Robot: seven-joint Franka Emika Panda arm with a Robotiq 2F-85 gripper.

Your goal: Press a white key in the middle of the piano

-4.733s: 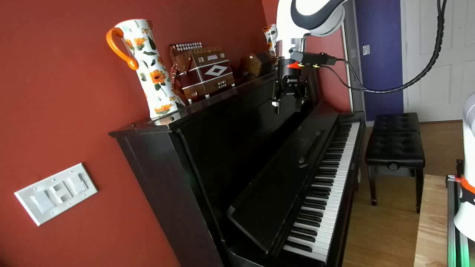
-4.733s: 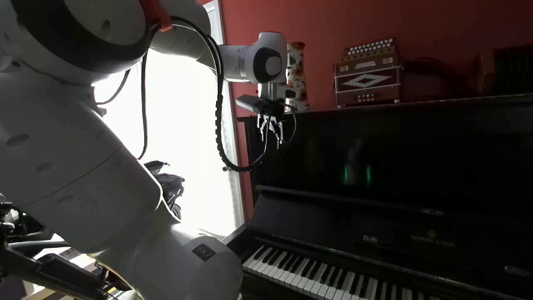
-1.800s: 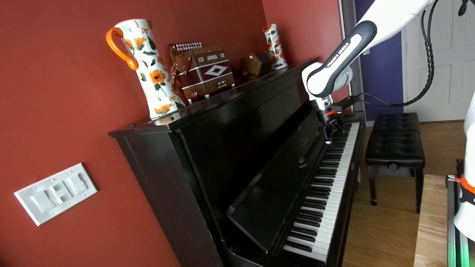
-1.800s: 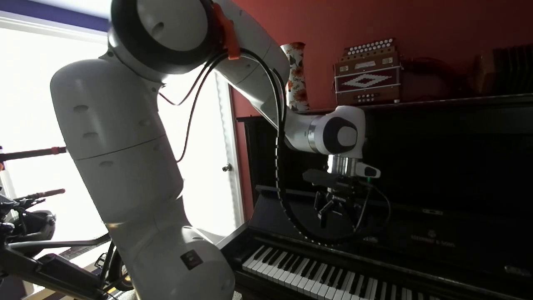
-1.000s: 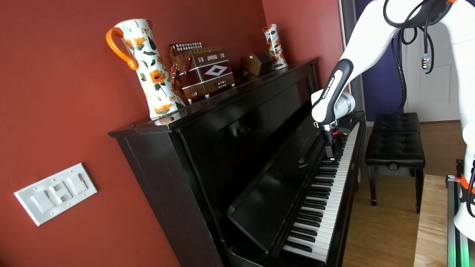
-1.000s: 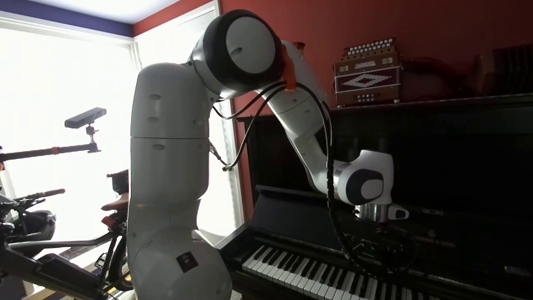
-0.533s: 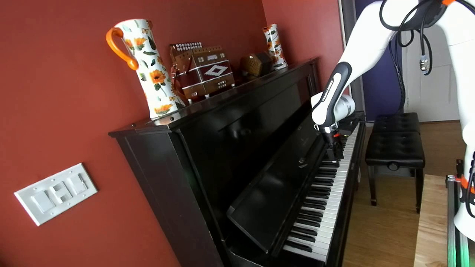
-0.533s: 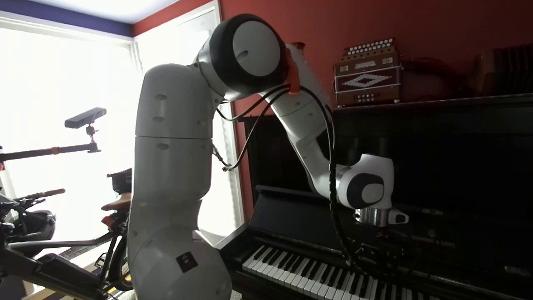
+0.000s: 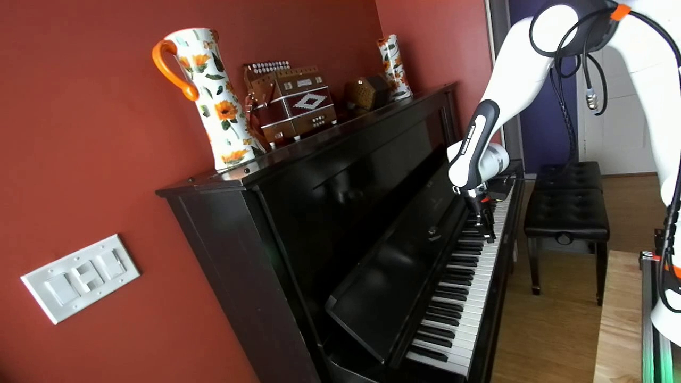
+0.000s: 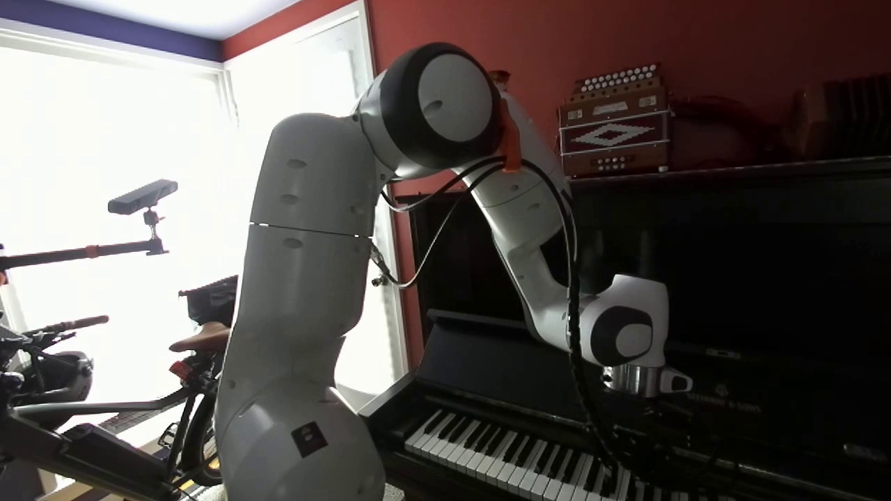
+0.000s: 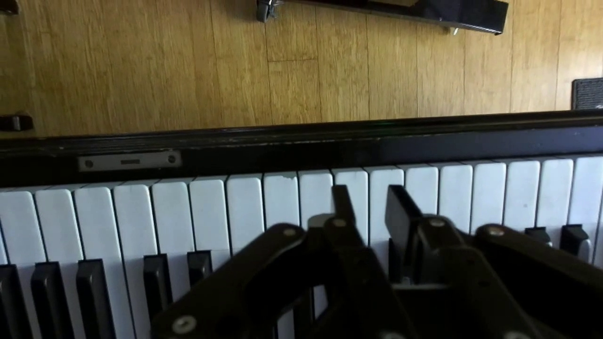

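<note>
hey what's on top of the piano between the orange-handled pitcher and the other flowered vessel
A brown button accordion and, beyond it, a smaller boxy brown object; an exterior view shows both.

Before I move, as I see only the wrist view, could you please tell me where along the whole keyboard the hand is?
Observer: In an exterior view, the hand is by the white keys of the piano, well away from both ends of the row; it looks roughly central, though the slanted view makes that hard to judge.
Operator: Thank you; would you also tell me whether anything hangs near the white keys?
Observer: Yes, in an exterior view a dark cable runs down from the arm and crosses in front of some of the white keys; I cannot tell whether it touches them.
</note>
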